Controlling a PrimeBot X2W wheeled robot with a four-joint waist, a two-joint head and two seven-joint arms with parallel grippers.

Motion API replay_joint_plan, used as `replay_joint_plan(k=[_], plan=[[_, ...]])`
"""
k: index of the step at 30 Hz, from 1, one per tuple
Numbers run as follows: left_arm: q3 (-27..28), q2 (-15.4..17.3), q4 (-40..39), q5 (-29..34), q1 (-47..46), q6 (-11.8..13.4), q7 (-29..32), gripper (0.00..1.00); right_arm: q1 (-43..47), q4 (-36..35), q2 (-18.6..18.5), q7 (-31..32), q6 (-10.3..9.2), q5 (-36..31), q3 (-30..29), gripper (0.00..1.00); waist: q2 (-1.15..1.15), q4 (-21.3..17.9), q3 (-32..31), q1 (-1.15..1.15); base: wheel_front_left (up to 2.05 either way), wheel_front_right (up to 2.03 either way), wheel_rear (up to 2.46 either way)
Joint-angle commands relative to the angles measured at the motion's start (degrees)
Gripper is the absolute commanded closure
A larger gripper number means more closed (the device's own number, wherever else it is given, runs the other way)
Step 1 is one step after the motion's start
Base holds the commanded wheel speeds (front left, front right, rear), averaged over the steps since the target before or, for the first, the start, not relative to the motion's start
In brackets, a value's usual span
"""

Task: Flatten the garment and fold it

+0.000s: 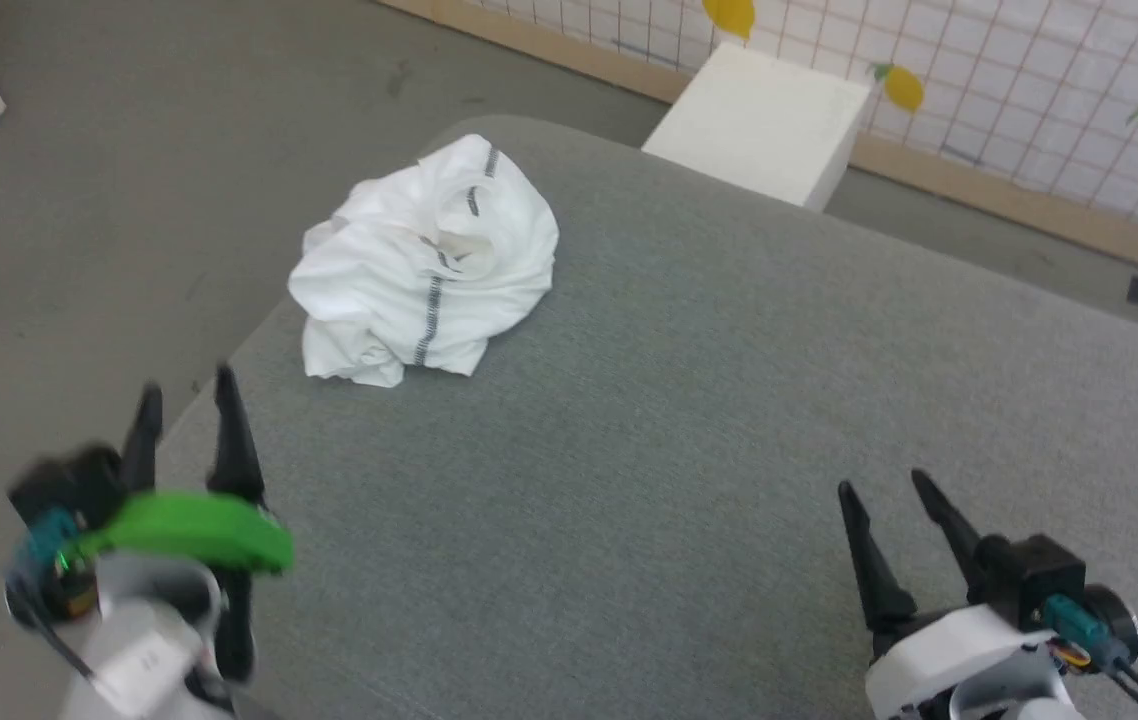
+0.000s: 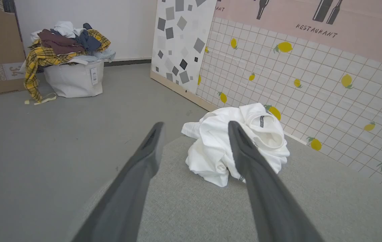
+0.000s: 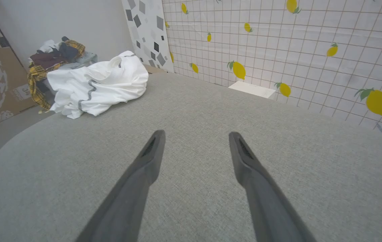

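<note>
— Near the far left corner of the grey surface [image 1: 679,400] lies the garment [image 1: 409,260], all bunched up.
— Hard to lift?
— I think not. It looks soft, light and floppy. I would pinch a stitched hem [image 1: 427,320]. My left pincer [image 1: 187,382] and right pincer [image 1: 881,481] both stand wide apart, holding nothing.

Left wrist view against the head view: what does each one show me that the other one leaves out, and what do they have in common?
Left wrist view adds: a heap of mixed clothes across the floor, a speckled panel, and a pink poster reading restaurant.
Head view adds: the right gripper, open over the grey cushion, and a white box beyond the cushion's far edge.
Shared: the white garment crumpled near the cushion's corner, the open left gripper short of it, and the lemon-patterned wall.
</note>
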Motion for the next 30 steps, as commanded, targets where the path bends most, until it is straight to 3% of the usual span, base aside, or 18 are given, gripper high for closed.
replay_joint_plan(k=[1, 8, 17, 22, 30], plan=[[0.4, 1.0, 0.8, -1.6, -3.5, -1.1, 1.6, 0.00, -1.5, -0.9, -0.1, 0.6, -0.09, -1.0, -0.4, 0.00, 0.00, -3.0, 4.0, 0.00, 0.00, 0.00, 0.00], [3.1, 6.8, 5.5, -6.5, -18.0, -3.5, 10.3, 0.00, -4.1, -5.2, -0.1, 3.3, -0.09, -4.4, -2.0, 0.00, 0.00, -7.9, 12.8, 0.00, 0.00, 0.00, 0.00], [3.9, 12.9, 14.5, -9.8, -30.2, -2.2, 25.2, 0.00, -6.1, -10.8, -0.1, 5.6, -0.09, -7.3, -8.8, 0.00, 0.00, -12.6, 21.6, 0.00, 0.00, 0.00, 0.00], [2.5, 14.2, 19.7, -11.0, -32.9, -1.1, 35.5, 0.00, -6.0, -14.3, -0.1, 6.9, -0.09, -8.8, -12.0, 0.00, 0.00, -13.4, 25.2, 0.00, 0.00, 0.00, 0.00], [0.4, 13.8, 25.7, -12.2, -33.6, 0.1, 45.0, 0.00, -5.6, -17.0, -0.1, 8.2, -0.09, -9.7, -11.8, 0.00, 0.00, -13.2, 28.7, 0.00, 0.00, 0.00, 0.00]])
